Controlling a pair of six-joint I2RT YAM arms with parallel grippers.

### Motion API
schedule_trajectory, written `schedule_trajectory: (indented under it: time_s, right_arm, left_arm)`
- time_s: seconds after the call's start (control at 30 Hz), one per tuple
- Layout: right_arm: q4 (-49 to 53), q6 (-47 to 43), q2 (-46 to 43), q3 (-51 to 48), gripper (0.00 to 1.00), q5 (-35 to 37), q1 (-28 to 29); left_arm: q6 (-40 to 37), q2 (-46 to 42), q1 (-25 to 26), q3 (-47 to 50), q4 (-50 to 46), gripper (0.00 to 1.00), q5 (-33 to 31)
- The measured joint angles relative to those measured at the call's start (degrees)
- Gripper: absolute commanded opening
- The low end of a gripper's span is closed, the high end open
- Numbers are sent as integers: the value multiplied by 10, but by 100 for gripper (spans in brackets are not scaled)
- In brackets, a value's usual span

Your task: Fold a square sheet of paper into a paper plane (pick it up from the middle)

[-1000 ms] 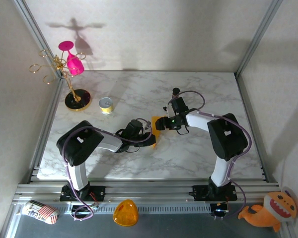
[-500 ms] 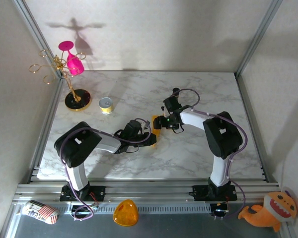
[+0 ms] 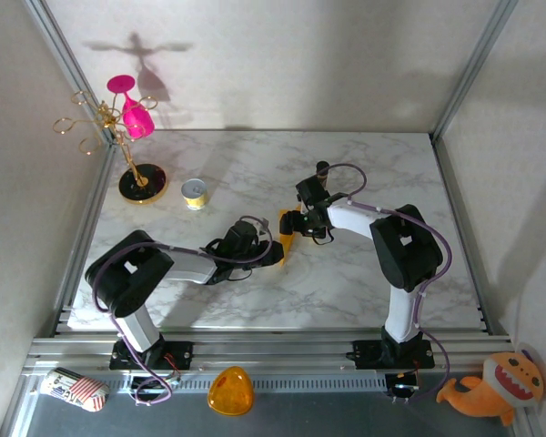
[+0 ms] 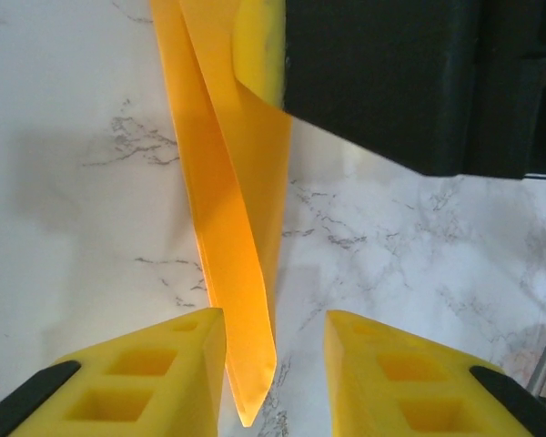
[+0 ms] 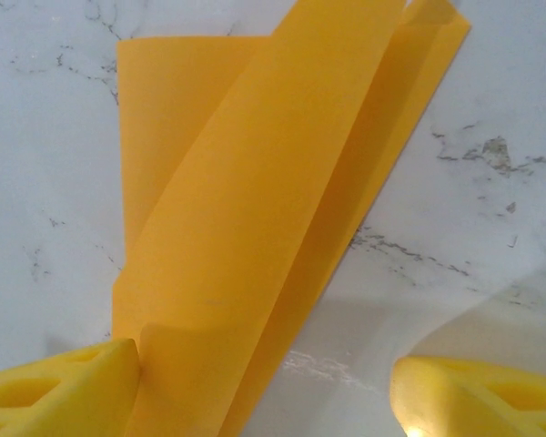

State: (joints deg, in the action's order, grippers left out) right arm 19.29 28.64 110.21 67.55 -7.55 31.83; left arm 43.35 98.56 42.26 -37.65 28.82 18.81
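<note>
Marble table (image 3: pixel 364 282), centre: folded orange paper (image 5: pixel 255 182), a long wedge with one flap raised, between the two claws. Right claw (image 5: pixel 266 362) wide open, one finger against the paper. Left claw (image 4: pixel 275 319) parted around the paper's pointed tip, not gripping.

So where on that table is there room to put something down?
The right side of the table, between the right arm and the wall, is bare, as is the far strip behind the tin. The middle is crowded: the left gripper and right gripper meet at the orange paper. The glass stand fills the far left corner.
</note>
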Motion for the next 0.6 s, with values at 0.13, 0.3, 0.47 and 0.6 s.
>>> schedule_trajectory:
  time_s: [0.13,0.3,0.47,0.6]
  right_arm:
    - [-1,7,0,0,79,2,1]
    - [-1,8,1,0,79,3,1]
    - [0,10,2,1,79,3,1]
    - [0,10,2,1,79,3,1]
  left_arm:
    - [0,7,18,-21,-21,33,-24]
    - [1,18,23,-35,-25,30,-35]
    - [2,30,24,-46,-31,28,-42]
    - [2,41,27,-50,-36,27,-47]
